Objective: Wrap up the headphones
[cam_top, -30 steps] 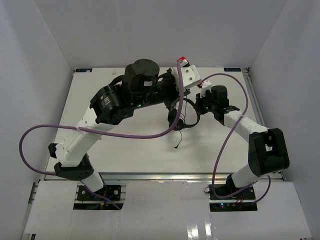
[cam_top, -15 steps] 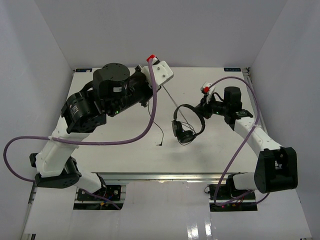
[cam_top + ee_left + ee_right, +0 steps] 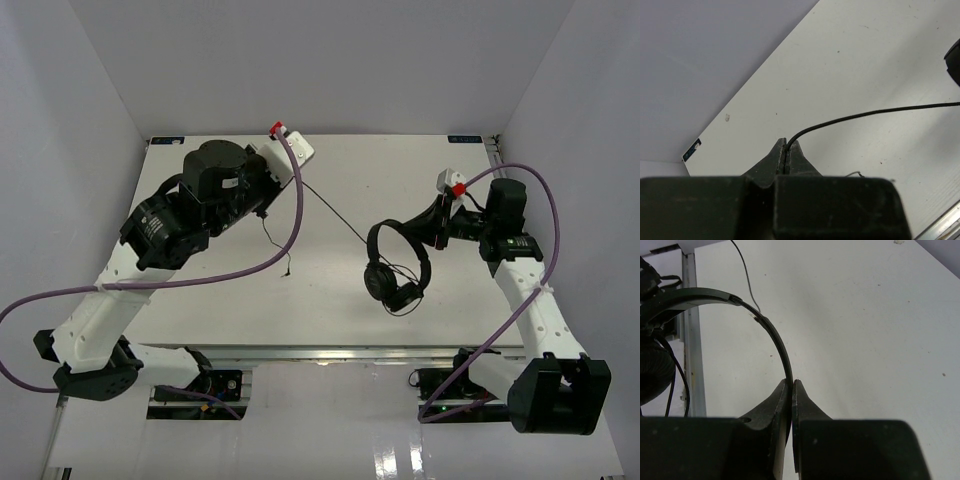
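The black headphones hang above the table at centre right, earcups down. My right gripper is shut on the top of the curved headband; in the right wrist view the gripper pinches the thin band edge and an earcup shows at the left. The thin black cord runs taut from the headphones up left to my left gripper, which is shut on it. In the left wrist view the gripper clamps the cord. The cord's loose tail dangles below the left gripper.
Thick purple robot cables loop over the left side of the table and beside the right arm. White walls enclose the table on three sides. The metal front rail runs along the near edge.
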Robot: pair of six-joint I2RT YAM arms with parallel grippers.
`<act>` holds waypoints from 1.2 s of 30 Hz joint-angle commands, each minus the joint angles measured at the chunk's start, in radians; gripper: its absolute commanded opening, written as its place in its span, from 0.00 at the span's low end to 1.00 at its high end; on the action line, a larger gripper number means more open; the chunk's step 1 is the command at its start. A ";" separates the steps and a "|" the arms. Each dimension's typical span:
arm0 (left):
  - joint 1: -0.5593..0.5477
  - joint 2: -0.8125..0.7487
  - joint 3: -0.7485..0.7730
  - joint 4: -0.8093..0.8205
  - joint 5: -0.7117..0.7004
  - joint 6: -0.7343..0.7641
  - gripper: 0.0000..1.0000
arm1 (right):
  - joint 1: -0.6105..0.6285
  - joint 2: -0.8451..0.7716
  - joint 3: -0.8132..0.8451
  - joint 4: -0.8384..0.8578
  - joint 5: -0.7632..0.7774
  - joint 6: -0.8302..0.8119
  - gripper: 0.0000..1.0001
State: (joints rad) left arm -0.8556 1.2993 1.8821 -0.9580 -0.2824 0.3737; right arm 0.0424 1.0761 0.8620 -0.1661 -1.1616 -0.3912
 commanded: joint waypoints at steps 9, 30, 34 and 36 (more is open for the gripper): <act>0.075 -0.203 -0.353 0.197 0.082 -0.087 0.00 | -0.076 -0.001 0.055 0.553 -0.114 0.782 0.08; 0.199 -0.102 -0.828 0.750 0.465 -0.307 0.00 | -0.073 0.154 0.453 0.367 0.381 1.162 0.08; 0.199 -0.064 -0.836 0.813 0.517 -0.353 0.00 | -0.053 0.181 0.474 0.348 0.471 1.191 0.08; 0.199 -0.046 -0.836 0.859 0.541 -0.382 0.00 | -0.025 0.188 0.480 0.335 0.524 1.184 0.08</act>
State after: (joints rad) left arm -0.6628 1.2322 1.0625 -0.1913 0.1851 0.0666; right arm -0.0166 1.2654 1.2730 0.1685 -0.7871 0.6988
